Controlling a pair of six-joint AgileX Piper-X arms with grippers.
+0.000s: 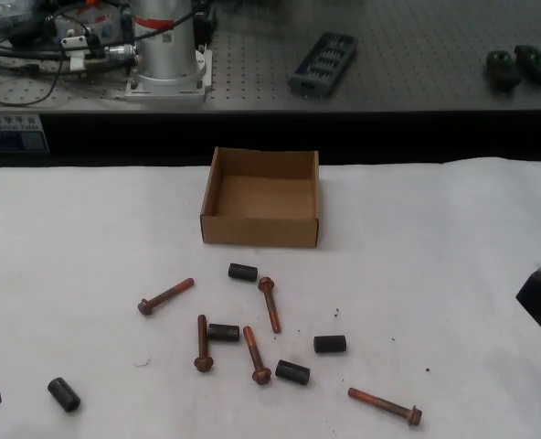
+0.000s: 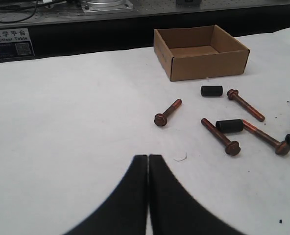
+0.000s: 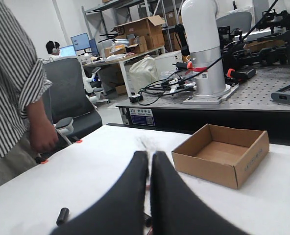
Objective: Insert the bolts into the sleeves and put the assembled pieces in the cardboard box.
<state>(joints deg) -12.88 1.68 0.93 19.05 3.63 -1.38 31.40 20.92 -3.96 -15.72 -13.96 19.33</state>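
Plainly nothing is assembled yet: five bolts point(image 1: 269, 304) and five sleeves point(image 1: 243, 272) lie loose on the white cloth point(image 1: 453, 238) on the near side of the cardboard box point(image 1: 259, 231), none inside it. Most crowd together just before the box, and one sleeve point(image 1: 223, 332) lies against a bolt point(image 1: 203, 343), so I judge that a grasp on either would nudge its neighbour; these round parts would likely roll. A stray sleeve point(image 1: 64, 394) and a stray bolt point(image 1: 385, 406) lie well apart from the box, a longer reach. The left gripper point(image 2: 148, 157) hangs low over the cloth, clenched on nothing, facing the box. The right gripper point(image 3: 149, 155) is likewise pressed closed and empty, the box beyond its tips.
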